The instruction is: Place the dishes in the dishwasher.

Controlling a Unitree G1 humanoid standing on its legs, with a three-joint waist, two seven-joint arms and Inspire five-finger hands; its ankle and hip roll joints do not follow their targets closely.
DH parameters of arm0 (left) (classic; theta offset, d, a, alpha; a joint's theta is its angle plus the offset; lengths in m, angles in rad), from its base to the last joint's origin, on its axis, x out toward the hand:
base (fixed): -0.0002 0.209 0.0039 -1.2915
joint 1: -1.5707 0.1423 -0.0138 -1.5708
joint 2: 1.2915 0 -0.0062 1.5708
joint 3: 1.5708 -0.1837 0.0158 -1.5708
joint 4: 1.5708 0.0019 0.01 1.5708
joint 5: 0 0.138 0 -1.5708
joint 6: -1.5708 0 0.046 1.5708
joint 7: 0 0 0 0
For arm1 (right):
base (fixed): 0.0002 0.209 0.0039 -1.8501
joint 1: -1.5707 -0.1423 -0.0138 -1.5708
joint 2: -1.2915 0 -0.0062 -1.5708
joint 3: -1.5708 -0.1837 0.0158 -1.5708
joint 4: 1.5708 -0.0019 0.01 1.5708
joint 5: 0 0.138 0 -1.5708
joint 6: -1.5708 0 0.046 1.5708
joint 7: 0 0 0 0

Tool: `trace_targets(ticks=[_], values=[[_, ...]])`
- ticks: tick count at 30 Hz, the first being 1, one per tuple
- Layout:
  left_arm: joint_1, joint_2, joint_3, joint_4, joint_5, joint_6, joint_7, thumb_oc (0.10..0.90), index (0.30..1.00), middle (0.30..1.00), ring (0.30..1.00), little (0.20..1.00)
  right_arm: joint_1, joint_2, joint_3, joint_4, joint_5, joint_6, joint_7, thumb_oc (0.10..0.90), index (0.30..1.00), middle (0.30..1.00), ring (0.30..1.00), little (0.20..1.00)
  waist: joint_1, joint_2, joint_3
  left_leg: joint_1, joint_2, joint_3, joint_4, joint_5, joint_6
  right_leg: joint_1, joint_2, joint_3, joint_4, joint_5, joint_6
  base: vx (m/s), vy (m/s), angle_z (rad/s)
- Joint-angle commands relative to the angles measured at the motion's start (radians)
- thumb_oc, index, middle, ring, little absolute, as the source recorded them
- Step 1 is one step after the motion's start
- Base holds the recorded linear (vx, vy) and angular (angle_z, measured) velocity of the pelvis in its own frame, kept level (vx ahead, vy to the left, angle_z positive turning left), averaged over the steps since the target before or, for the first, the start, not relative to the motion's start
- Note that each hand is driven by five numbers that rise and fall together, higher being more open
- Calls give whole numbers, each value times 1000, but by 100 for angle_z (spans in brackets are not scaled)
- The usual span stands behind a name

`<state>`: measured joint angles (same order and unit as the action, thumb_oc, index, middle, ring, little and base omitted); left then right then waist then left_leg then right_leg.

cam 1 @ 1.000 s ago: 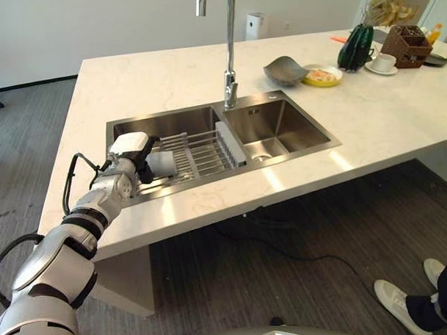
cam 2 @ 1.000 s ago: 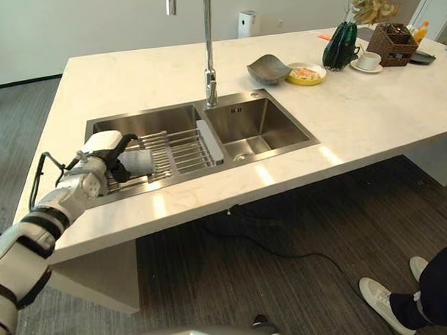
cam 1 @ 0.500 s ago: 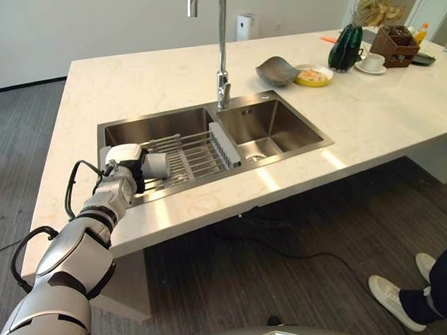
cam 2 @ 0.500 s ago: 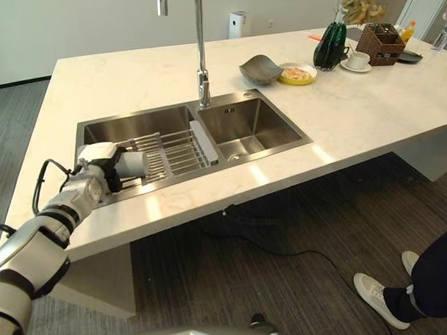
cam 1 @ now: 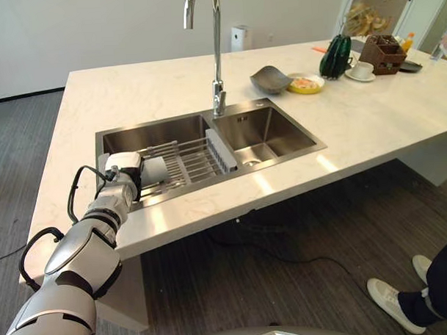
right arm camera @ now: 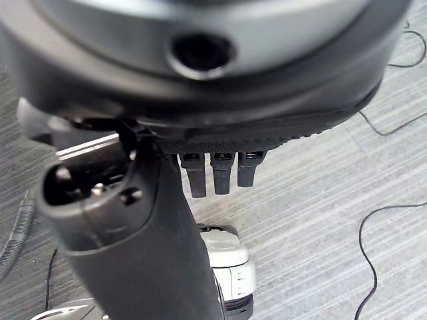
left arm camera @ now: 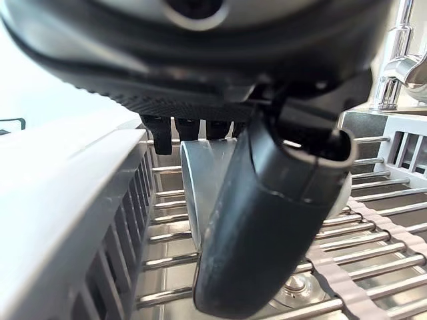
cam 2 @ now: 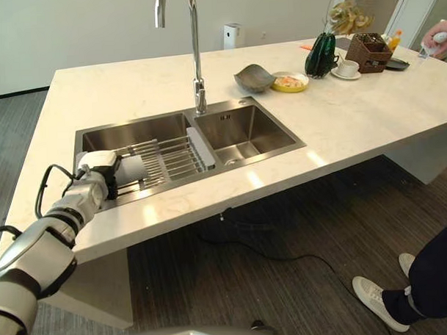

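Pale stone table [cam 1: 368, 111] carries a double steel sink [cam 1: 277, 136], whose left basin holds a wire rack [cam 1: 190, 157]. At that rack's near end the left robot hand [cam 1: 123, 173] has fingers and thumb open around a white cup [cam 1: 154, 170]. Hanging over grey floor [right arm camera: 347, 167], the right robot hand [right arm camera: 133, 227] has straight fingers and holds nothing.

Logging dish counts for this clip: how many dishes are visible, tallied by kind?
White cup at the left hand, on the sink rack: 1
Grey bowl: 1
Yellow plate: 1
White cup on saucer: 1
Total: 4
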<state>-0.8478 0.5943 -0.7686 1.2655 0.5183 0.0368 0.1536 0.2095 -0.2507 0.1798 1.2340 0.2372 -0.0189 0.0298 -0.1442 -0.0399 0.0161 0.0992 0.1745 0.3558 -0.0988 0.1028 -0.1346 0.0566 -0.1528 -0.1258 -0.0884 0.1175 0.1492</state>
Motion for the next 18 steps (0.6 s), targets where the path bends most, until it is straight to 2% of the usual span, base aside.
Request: trace_targets(ticks=[1, 5, 6, 18], values=[[-155, -20, 19, 97, 59, 14, -2, 499, 448, 448, 448, 448, -94, -63, 54, 26, 9, -6, -21, 800, 900, 900, 900, 900, 3, 29, 77, 50, -57, -16, 11, -123, 34, -62, -30, -86, 1, 11, 98, 0, 0, 0], [-132, -22, 42, 103, 48, 14, 1, 500, 451, 451, 451, 451, -98, -64, 57, 34, 0, -3, -25, 800, 900, 900, 900, 900, 2, 28, 75, 52, -56, -11, 11, -124, 33, -63, -29, -83, 1, 10, 97, 0, 0, -2], [-126, -23, 45, 104, 45, 14, -1, 400, 300, 300, 300, 300, -98, -64, 56, 36, -1, -2, -25, 800, 900, 900, 900, 900, 1, 28, 74, 52, -56, -11, 11, -124, 33, -62, -30, -83, 1, 9, 97, -3, 1, -4], [-121, -7, 91, 70, -58, -7, 16, 400, 300, 300, 300, 300, -97, -69, 49, 39, -1, 2, -24, 800, 900, 900, 900, 900, -1, 32, 64, 57, -51, -11, 11, -122, 28, -55, -32, -95, 1, 7, 96, 0, 0, -1]])
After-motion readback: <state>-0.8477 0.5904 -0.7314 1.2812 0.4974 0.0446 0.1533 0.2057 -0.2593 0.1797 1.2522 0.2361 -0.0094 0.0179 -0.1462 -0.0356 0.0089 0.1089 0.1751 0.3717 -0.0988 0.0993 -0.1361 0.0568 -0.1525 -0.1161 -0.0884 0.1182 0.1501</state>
